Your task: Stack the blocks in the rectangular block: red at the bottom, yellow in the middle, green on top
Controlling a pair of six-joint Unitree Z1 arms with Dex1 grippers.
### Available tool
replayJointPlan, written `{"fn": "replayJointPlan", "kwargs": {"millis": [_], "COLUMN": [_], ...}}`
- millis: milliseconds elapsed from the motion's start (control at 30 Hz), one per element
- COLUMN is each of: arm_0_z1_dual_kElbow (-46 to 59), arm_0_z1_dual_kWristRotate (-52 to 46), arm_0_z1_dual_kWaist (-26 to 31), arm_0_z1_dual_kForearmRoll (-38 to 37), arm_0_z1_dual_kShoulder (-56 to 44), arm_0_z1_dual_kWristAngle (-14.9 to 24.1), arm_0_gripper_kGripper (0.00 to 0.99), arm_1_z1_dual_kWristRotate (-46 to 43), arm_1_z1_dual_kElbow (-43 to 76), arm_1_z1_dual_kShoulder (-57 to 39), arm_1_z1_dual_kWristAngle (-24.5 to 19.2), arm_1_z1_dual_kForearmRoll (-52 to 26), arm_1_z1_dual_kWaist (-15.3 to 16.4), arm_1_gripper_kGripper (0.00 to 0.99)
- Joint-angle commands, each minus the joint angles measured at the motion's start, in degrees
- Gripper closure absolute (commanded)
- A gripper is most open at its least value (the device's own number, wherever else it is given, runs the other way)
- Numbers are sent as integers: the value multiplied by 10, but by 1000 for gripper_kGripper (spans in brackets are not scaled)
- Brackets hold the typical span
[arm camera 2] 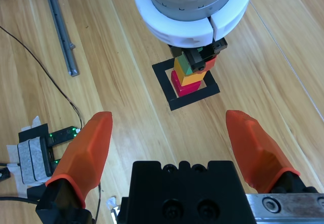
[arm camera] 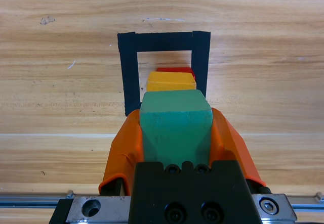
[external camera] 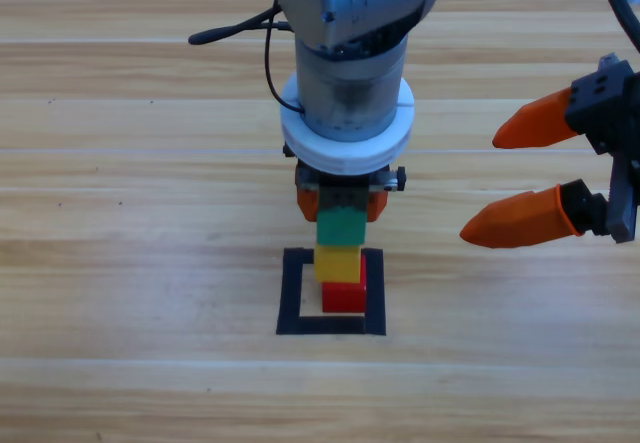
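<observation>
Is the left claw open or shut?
Shut: left claw clamps the green cube above the yellow.

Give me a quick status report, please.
Left gripper shut on green cube, atop yellow and red inside tape rectangle. Right gripper open, waiting aside.

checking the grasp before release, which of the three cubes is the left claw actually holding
The green cube, top of the stack, sits clamped in the left claw. The yellow cube and the red cube below it stand free inside the tape rectangle.
</observation>
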Motion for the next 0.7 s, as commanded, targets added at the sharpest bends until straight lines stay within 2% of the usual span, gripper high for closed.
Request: {"fn": "replayJointPlan", "kwargs": {"millis": [33,700], "arm_0_z1_dual_kElbow": [3,5], "arm_0_z1_dual_kWristRotate": [-2,1], "arm_0_z1_dual_kWaist": [4,7], "arm_0_z1_dual_kForearmRoll": [-9,-12], "arm_0_z1_dual_kShoulder": [33,43], "arm_0_z1_dual_kWristAngle": [4,4], "arm_0_gripper_kGripper": [950,950], "arm_1_z1_dual_kWristRotate": [-2,-2], "arm_1_z1_dual_kElbow": [16,16], "arm_1_z1_dual_kShoulder": [-17,-16], "arm_1_z1_dual_kWristAngle": [-4,-4], "arm_1_z1_dual_kForearmRoll": [8,8], "arm_1_z1_dual_kWaist": [-14,-14], "arm_1_gripper_kGripper": [0,0]}}
